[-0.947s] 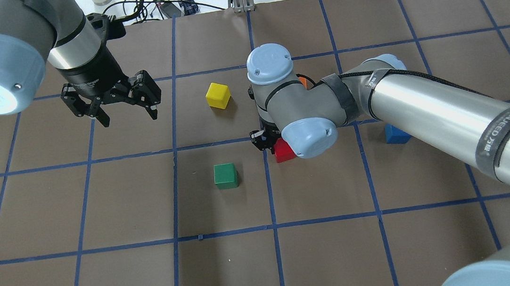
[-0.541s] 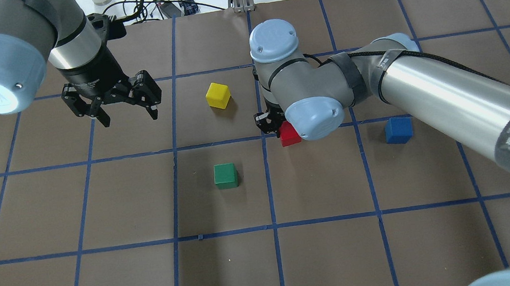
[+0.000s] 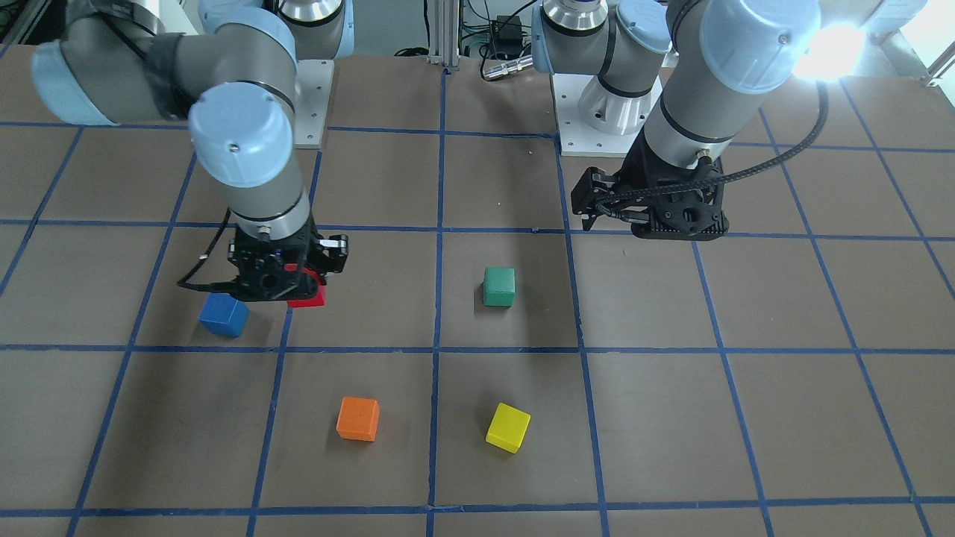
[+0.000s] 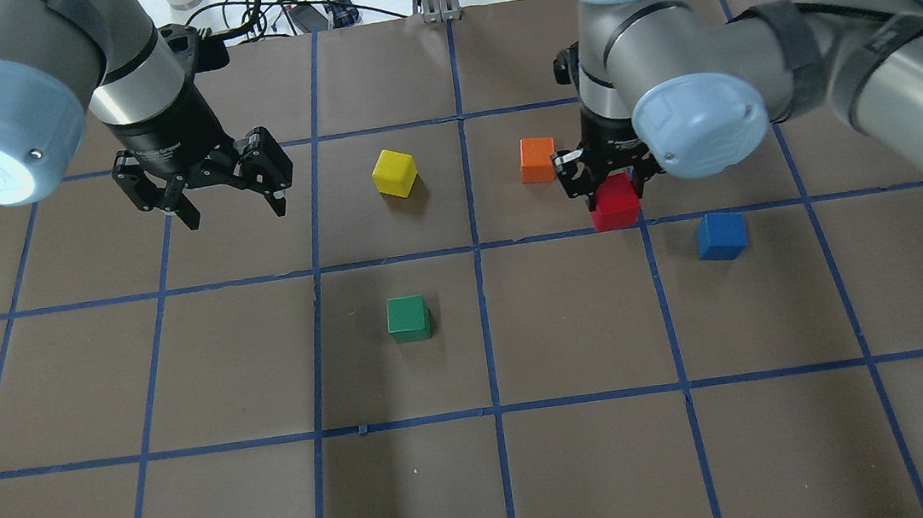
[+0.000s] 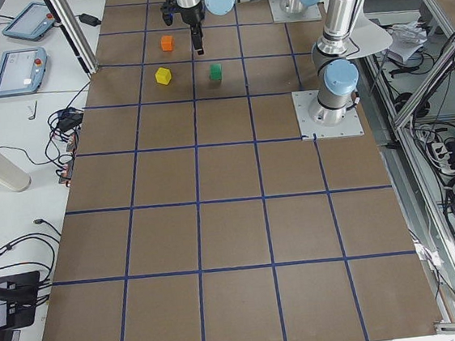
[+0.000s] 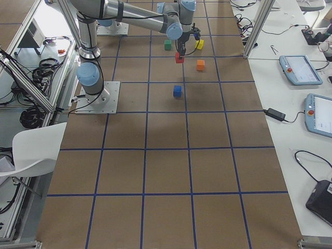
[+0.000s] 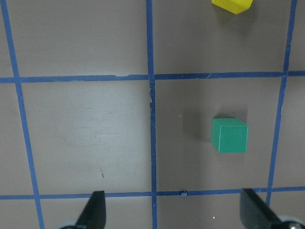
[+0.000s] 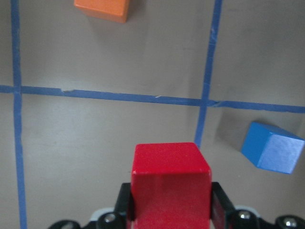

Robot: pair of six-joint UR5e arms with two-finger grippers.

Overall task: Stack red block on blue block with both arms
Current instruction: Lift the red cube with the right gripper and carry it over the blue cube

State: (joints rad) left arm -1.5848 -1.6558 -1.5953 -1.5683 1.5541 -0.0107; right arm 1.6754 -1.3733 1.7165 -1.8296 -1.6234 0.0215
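Note:
My right gripper is shut on the red block and holds it above the table. The blue block sits on the table, to the right of the red block and a little nearer me. In the right wrist view the red block sits between the fingers, with the blue block to its right. In the front-facing view the red block hangs just right of the blue block. My left gripper is open and empty, hovering at the far left.
An orange block lies just left of my right gripper. A yellow block and a green block lie near the table's middle. The green block also shows in the left wrist view. Cables lie beyond the far edge.
My right arm has carried the red block to the right and away from me, up off the table and closer to the blue block. The orange block has come into view. My left arm has not moved.

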